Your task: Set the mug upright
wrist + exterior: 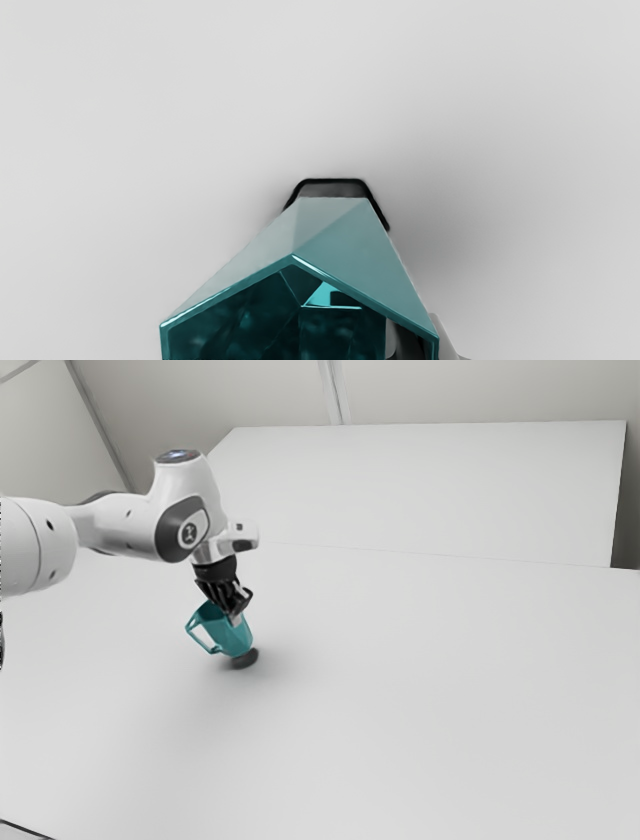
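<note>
Claw, black, points downward at the end of the white robot arm and meets the mug near its rim; whether it is open, closed or gripping cannot be told. Teal and faceted, the mug is tilted, its mouth turned up toward the exterior view's left and its foot low toward the right. Its angular handle sticks out on the exterior view's left. In the wrist view, the mouth lies nearest the claw and the sides narrow away from it, toward a dark piece at the foot. Beneath is a plain, pale surface with a soft shadow around the mug; whether the two touch is unclear. The arm enters from the exterior view's left.
</note>
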